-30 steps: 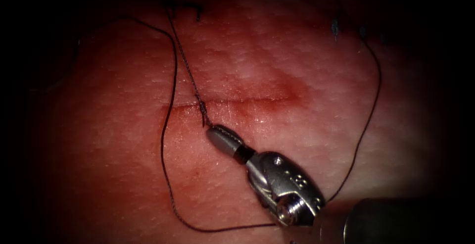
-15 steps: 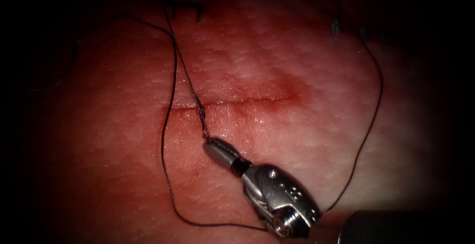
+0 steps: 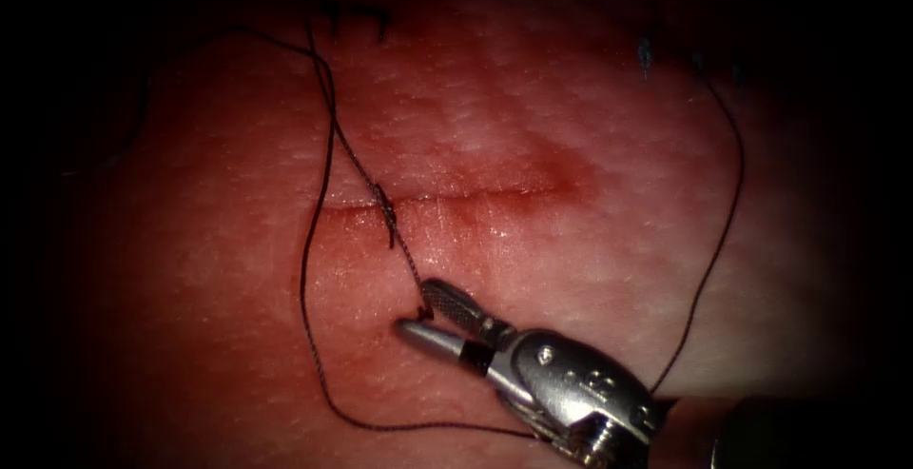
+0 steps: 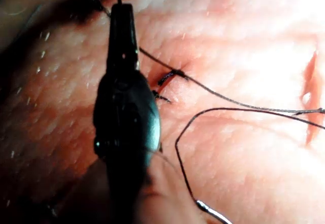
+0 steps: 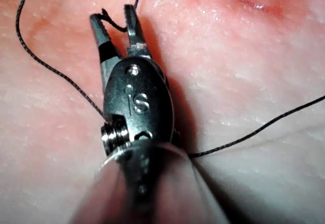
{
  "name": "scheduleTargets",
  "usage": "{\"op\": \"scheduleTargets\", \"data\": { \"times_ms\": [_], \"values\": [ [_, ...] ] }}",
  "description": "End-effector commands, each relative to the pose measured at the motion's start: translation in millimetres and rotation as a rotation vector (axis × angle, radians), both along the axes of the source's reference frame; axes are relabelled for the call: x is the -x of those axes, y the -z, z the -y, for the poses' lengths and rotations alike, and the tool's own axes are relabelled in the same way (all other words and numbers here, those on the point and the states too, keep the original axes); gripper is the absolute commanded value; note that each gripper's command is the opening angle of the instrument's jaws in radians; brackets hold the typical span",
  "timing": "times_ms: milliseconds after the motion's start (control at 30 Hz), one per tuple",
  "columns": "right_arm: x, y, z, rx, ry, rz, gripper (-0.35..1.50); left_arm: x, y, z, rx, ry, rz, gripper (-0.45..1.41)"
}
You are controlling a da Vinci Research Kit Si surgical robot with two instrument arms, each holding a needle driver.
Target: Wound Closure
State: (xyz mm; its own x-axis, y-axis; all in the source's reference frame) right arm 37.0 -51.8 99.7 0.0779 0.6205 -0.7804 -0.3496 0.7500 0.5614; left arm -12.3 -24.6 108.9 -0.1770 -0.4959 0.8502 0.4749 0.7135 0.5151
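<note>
right arm's silver needle driver [image 3: 423, 319] | jaws, pressed together on the thin dark thread [image 3: 328, 160] a second ago, now spread | knotted tail at the pink tissue's cut [image 3: 475, 195] released | left tool [image 4: 122, 31]: cannot tell

The endoscope looks down from above and in front on the tissue [image 3: 533, 127] and its cut [image 3: 447, 198]. 2 wrist cameras sit very close, each facing along its own shaft: one toward the left tool [image 4: 118, 16], one toward the right tool [image 5: 116, 25]. All 3 views share the thread [image 3: 319, 193].
</note>
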Motion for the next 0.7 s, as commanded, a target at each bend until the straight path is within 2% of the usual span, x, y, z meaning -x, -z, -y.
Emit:
{"op": "scheduleTargets", "data": {
  "times_ms": [33,133,167,333,467,700],
  "values": [
    [-0.6,0.2,-0.7,0.018,0.016,-0.009,1.01,0.9,0.5,0.8,-0.006,-0.006,0.013,-0.45],
    [-0.5,1.1,-2.3,0.026,0.011,0.002,1.01,2.3,4.5,1.5,-0.033,-0.027,0.040,-0.45],
    [-0.8,1.5,-3.3,0.024,0.006,0.005,1.01,3.3,7.2,2.0,-0.053,-0.038,0.052,-0.45],
    [-2.4,1.6,-5.2,0.012,-0.011,0.012,1.08,5.8,12.8,2.6,-0.057,-0.068,0.097,-0.45],
    [-3.9,0.9,-6.5,0.000,0.003,0.044,1.01,7.5,16.3,3.2,-0.064,-0.089,0.135,-0.45],
    [-5.2,-1.6,-8.4,-0.002,0.012,0.075,1.04,9.4,22.8,4.2,-0.089,-0.121,0.193,-0.45]
  ]
}}
